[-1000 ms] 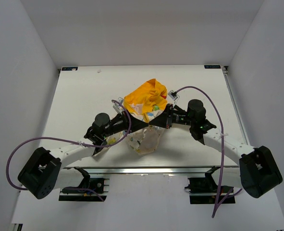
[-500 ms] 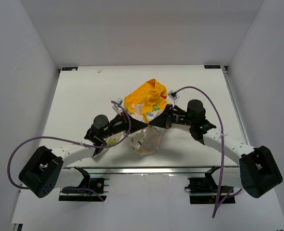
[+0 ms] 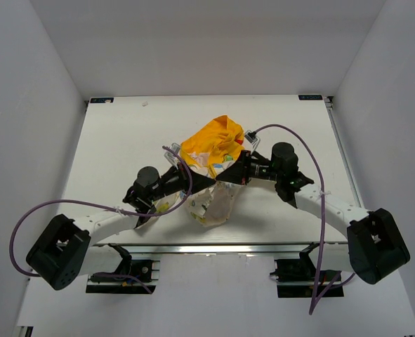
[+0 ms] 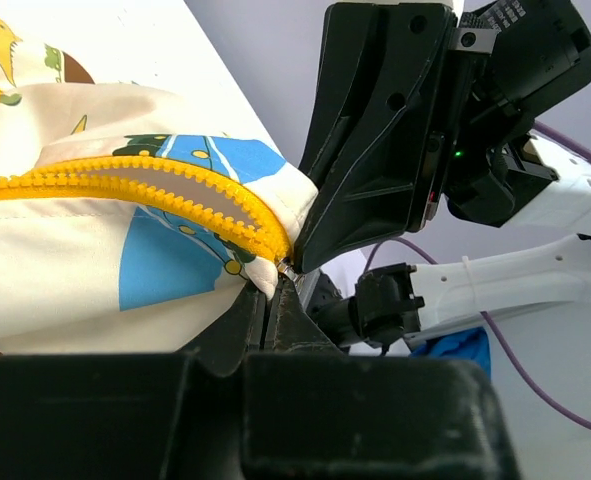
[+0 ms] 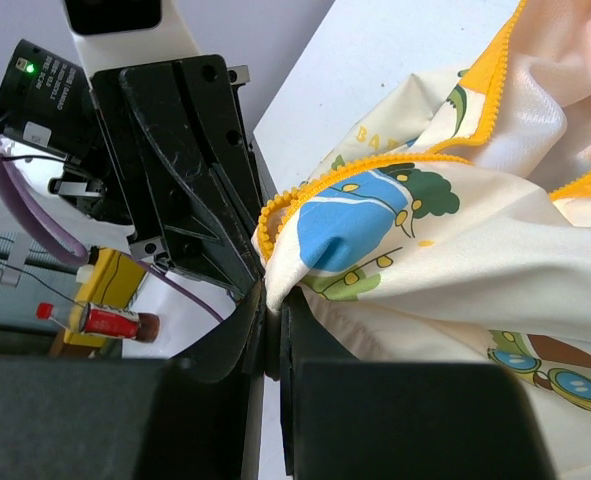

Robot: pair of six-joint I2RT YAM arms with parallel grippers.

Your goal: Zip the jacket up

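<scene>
- Left gripper [image 3: 208, 182]: you find its fingers pressed together, pinching a fold of the jacket [image 3: 211, 202] right where one run of the yellow zipper [image 4: 145, 185] ends.
- Right gripper [image 3: 226, 177]: its fingers are likewise closed down to a narrow slit. They nip the cream fabric edge just under the other run of yellow teeth, and the tips sit almost against the left gripper's tips.
- Both arms: you see them reach inward from the near corners and meet nose to nose over the middle of the table [image 3: 109, 140].
- Jacket, position: it is bunched in a heap at the table's centre and held at its middle between the two grippers.
- Jacket, hood [image 3: 214, 140]: bright yellow and crumpled, lying on the far side of the grippers.
- Jacket, body: cream with cartoon prints, spreading on the near side of the grippers. A blue-and-green patch shows beside the teeth in both wrist views.
- Zipper, condition: unjoined in both wrist views. One toothed edge curves off to the left in the left wrist view, and the other arches up and away in the right wrist view.
- Cables [image 3: 291, 133]: purple, one looping from each arm.
</scene>
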